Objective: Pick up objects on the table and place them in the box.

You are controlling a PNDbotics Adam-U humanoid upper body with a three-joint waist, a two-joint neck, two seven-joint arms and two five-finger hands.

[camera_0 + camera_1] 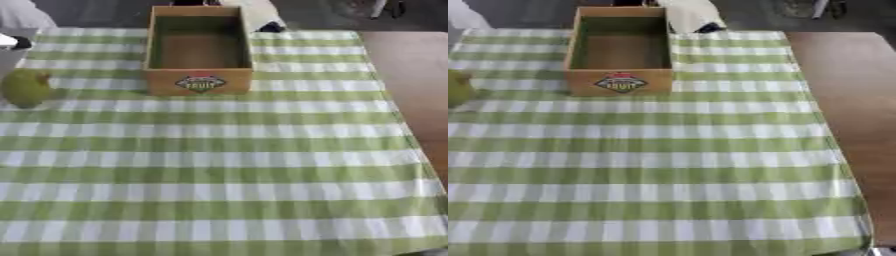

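Green fruit (pixel 25 88) left of cardboard box (pixel 199 82) w/ no fingers visible.

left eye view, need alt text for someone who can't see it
An open cardboard box with a fruit label stands empty at the far middle of a green and white checked tablecloth. A round green fruit lies apart to its left, near the cloth's edge. No robot hand shows.

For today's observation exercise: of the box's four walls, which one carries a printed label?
The box's near wall, facing the camera: it alone bears the oval fruit label. The side and far walls show plain cardboard. The green fruit lies apart, left.
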